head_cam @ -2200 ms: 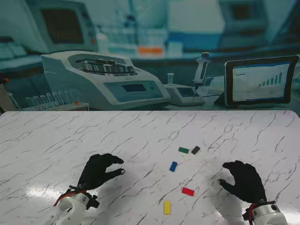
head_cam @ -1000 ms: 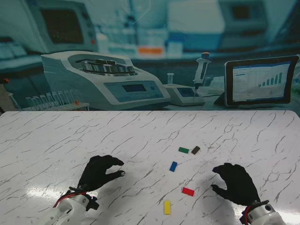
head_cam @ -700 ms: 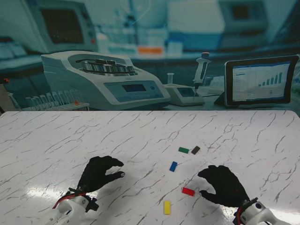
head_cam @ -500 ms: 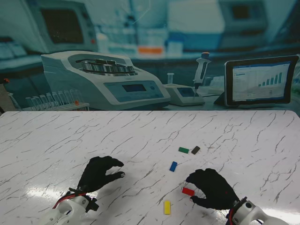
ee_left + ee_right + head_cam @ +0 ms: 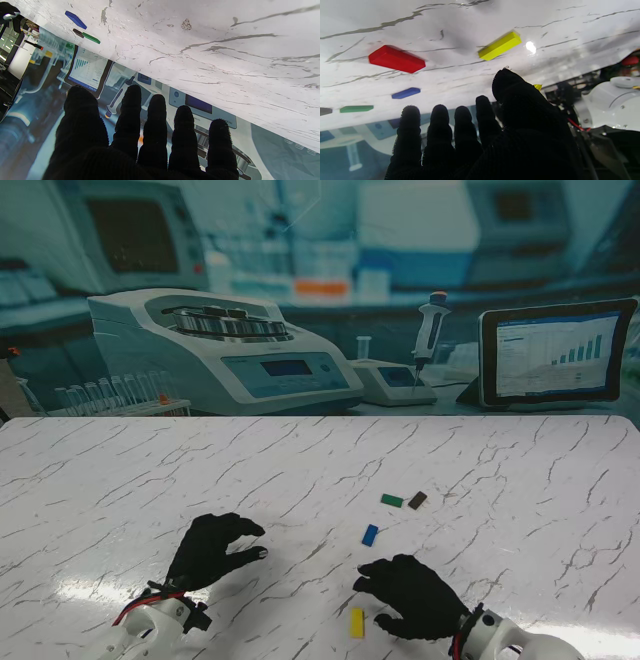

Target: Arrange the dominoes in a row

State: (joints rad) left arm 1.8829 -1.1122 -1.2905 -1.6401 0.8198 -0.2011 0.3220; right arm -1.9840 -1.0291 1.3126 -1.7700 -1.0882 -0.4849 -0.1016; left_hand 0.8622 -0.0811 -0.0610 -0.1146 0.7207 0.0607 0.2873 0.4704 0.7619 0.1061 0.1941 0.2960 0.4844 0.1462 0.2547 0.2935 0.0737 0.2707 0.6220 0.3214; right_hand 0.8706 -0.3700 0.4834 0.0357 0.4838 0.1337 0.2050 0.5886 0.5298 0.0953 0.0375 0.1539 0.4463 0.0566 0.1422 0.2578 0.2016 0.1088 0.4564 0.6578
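Note:
Several small dominoes lie flat on the marble table. In the stand view the green one and a dark one lie side by side, the blue one nearer to me, the yellow one nearest. My right hand hovers open just right of the yellow domino and hides the red one. The right wrist view shows the red domino and yellow domino lying free on the table beyond my fingertips. My left hand rests open on the left, fingers loosely curled, holding nothing.
A printed lab backdrop stands along the table's far edge. The left wrist view shows the blue, green and dark dominoes far off past my left fingers.
My right hand has swept from the right side leftward and slightly nearer to me, now covering the red domino. The left hand and all dominoes have stayed in place.

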